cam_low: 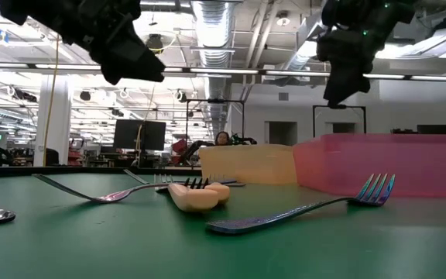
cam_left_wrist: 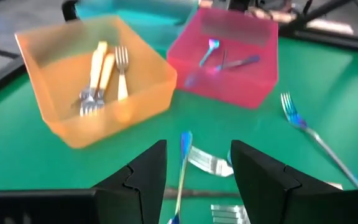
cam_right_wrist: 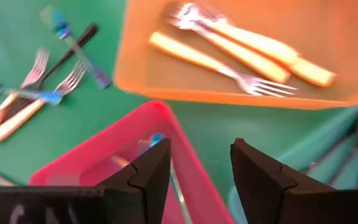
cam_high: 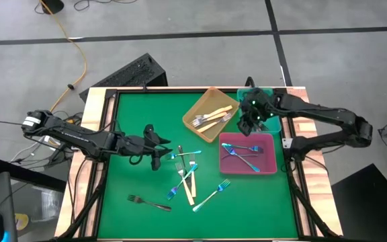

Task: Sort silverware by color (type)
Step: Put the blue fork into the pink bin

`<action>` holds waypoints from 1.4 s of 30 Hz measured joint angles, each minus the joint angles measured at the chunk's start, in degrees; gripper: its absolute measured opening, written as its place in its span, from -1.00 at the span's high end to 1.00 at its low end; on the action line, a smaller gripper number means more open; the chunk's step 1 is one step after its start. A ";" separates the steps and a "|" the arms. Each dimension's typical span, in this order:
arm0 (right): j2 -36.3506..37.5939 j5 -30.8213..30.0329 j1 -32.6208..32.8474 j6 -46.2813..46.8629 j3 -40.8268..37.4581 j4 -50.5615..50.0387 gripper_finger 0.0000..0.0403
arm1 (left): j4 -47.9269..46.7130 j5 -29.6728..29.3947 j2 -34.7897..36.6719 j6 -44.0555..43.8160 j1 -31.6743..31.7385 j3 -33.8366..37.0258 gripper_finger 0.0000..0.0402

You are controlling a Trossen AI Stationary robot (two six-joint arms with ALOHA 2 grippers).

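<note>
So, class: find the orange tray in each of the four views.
High view: orange tray, upper centre.
Low view: pale orange wall, mid-picture, behind the forks.
Left wrist view: upper left.
Right wrist view: across the top.
Shared landmark: the pink tray beside it.

You are in a large open lab or industrial workspace. Beyond the far edge of the green-topped, wood-framed table (cam_high: 140,117), exposed silver ceiling ducts (cam_low: 215,15) and long strip lights (cam_low: 22,74) run overhead, with dark monitors (cam_low: 139,133) farther back. Around the table, bare grey concrete floor (cam_high: 200,17) carries a loose orange cable (cam_high: 79,57).
</note>
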State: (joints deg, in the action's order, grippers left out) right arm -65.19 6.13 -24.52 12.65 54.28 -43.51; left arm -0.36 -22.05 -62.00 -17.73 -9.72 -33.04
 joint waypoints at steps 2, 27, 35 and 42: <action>0.00 -0.02 2.85 -0.12 0.00 0.09 0.07 | -1.43 1.34 0.00 -0.10 0.00 0.00 0.19; -0.07 -0.20 19.89 1.02 -0.02 8.66 0.07 | -9.51 5.34 -29.25 10.20 6.03 -13.33 0.19; -0.07 -1.97 20.84 1.00 -0.02 8.52 0.07 | -13.58 7.56 -35.89 9.94 6.08 -15.28 0.19; -0.09 -2.97 20.80 1.00 -0.02 8.44 0.07 | -14.62 9.58 -36.44 10.15 6.28 -15.35 0.21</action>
State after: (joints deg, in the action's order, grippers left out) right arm -65.28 3.16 -3.71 13.65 54.26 -35.07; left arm -14.98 -12.47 -98.43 -7.58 -3.44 -48.38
